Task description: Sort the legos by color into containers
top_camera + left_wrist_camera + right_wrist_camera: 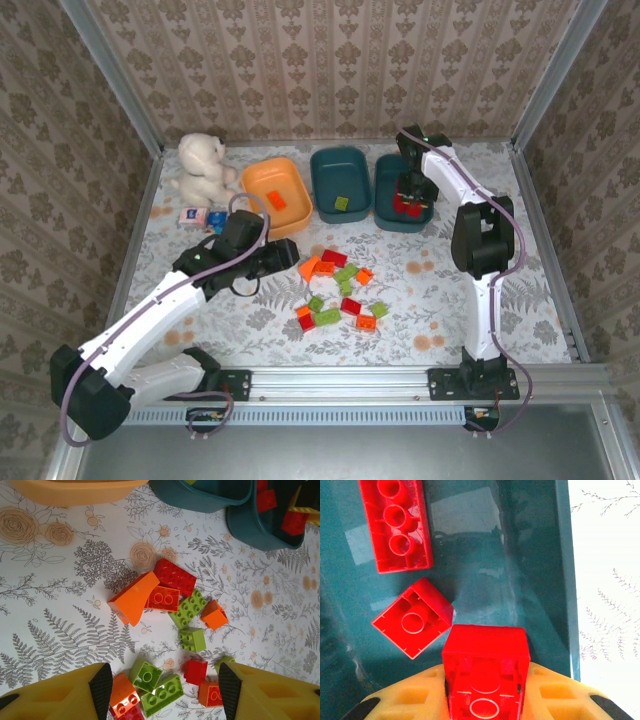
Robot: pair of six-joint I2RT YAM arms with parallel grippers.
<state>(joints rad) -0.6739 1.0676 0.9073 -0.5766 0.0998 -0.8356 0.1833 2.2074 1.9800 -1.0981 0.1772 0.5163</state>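
Red, orange and light green legos [335,290] lie scattered mid-table. My left gripper [288,254] hovers open at the pile's left edge; in the left wrist view its fingertips [101,687] straddle two green bricks [160,687] and a red one [195,671], gripping none. Along the back stand an orange tub [262,178], a teal tub [340,165] and a second teal tub [388,200]. My right gripper [485,700] is shut on a red brick [485,655] inside the rightmost teal tub [530,555], just above two red bricks [395,525] on its floor.
A white plush toy [203,168] and a small blue-and-white box [200,217] sit at the back left. The orange tub holds an orange brick [277,199] and the middle teal tub a green one [342,203]. Metal frame rails border the table.
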